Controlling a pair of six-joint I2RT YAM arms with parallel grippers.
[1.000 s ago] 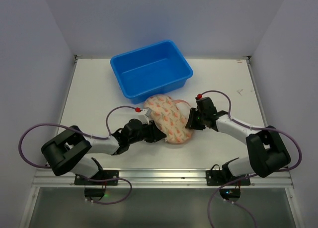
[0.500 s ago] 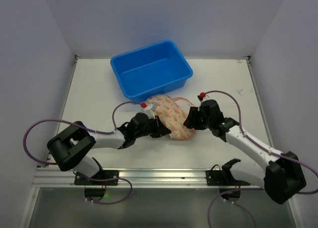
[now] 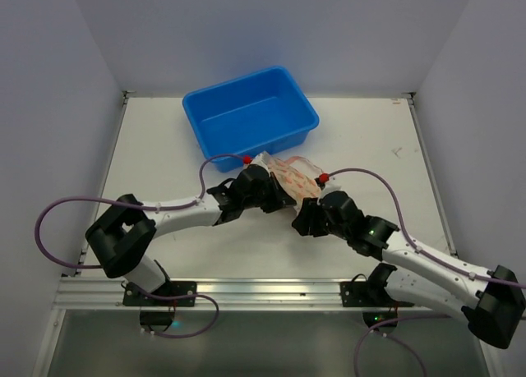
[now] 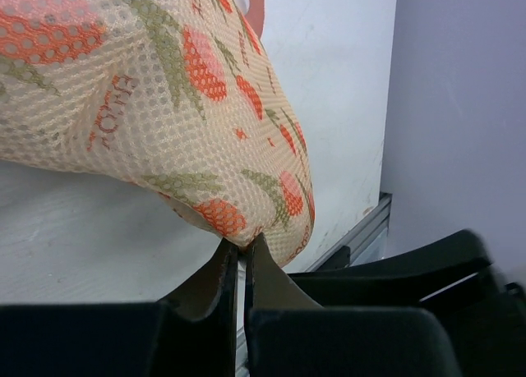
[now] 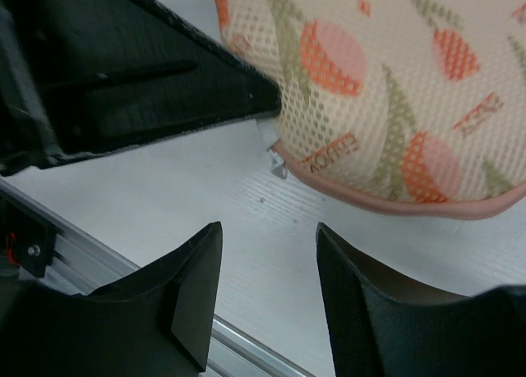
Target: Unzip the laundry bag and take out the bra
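Note:
The laundry bag (image 3: 289,173), a cream mesh pouch with orange floral print and pink edging, lies bunched just in front of the blue bin. My left gripper (image 3: 278,195) is shut on a pinch of the bag's mesh (image 4: 164,106), its jaws closed on the lower edge (image 4: 242,244). My right gripper (image 3: 302,222) is open and empty, just near of the bag. In the right wrist view the bag (image 5: 394,89) and its pink zipper edging are ahead of the open gripper (image 5: 267,229), with a small silver zipper pull (image 5: 276,165) at the edge. The bra is hidden.
A blue bin (image 3: 251,114) stands at the back centre, close behind the bag. The left arm's black gripper body (image 5: 123,73) is close on the right gripper's left. The table's metal front rail (image 3: 263,291) runs along the near edge.
My left gripper has dragged the bag away from the near edge and to the right, toward the bin, bunching it. My right gripper has drawn back from the bag's right edge toward the near side.

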